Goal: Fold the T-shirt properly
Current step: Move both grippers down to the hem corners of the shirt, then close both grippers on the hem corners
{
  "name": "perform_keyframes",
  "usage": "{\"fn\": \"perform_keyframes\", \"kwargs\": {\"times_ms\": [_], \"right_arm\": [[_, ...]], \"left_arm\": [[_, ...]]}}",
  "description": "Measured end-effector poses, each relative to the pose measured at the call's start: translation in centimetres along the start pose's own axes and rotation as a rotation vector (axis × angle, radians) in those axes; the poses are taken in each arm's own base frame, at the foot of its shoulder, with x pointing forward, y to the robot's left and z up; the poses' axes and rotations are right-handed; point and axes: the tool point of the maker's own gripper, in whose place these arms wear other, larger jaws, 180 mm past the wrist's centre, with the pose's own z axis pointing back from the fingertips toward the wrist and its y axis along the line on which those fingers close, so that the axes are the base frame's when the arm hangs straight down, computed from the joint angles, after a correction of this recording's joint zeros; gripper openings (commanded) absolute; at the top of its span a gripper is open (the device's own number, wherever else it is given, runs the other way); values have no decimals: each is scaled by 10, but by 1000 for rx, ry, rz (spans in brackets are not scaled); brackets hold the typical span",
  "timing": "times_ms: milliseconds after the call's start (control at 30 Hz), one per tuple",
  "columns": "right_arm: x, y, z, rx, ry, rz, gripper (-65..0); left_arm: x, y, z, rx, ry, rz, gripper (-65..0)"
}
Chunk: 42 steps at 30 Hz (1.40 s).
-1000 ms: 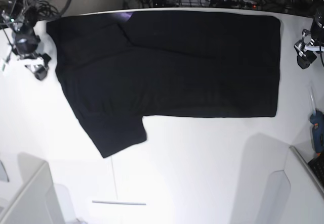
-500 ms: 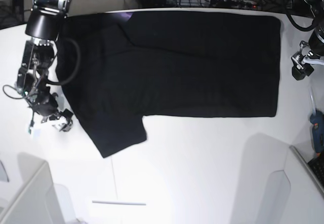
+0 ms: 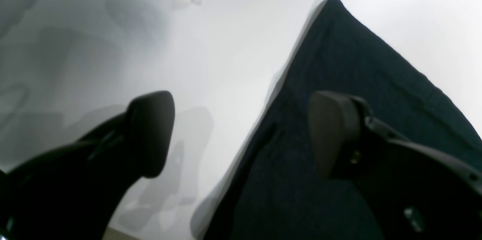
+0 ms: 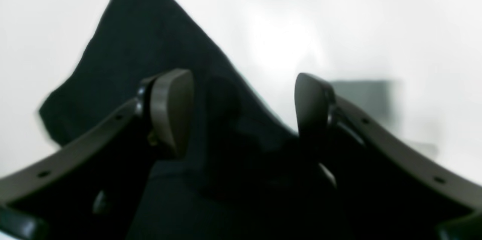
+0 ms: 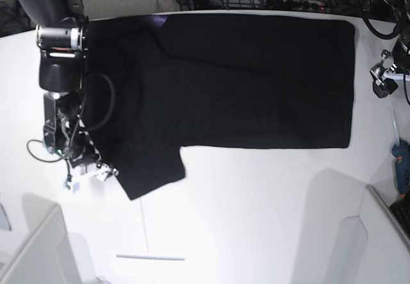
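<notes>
One large black short-sleeved cloth T-shirt point(image 5: 230, 82) is spread flat on the white tabletop point(image 5: 256, 220). Its sleeve edge is straddled by the wide-open, empty right gripper point(image 4: 243, 110); its hem edge lies beneath the wide-open, empty left gripper point(image 3: 241, 134).

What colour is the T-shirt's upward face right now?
Plain black; the T-shirt shows no print across its face. Clearest in the base view.
</notes>
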Motion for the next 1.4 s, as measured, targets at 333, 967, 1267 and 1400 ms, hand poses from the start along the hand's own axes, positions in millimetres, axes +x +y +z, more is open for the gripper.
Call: {"fn": "perform_keyframes", "kwargs": {"times_ms": [333,967,1267,1400], "right_arm": [[-9,9,-7,-9,13,135,-278],[-19,10,-9,0,15,140,-650],[-20,11,-9,2,19,141,-650],[-20,11,-9,3,18,140,-650]], "left_arm": [[1,1,0,4,-1,0,-120],[40,-56,-77,-129,37,48,-109],[56,-84,-138,-21,55,-94,-109],[41,-100,-156,-28,101,-157,-110]]}}
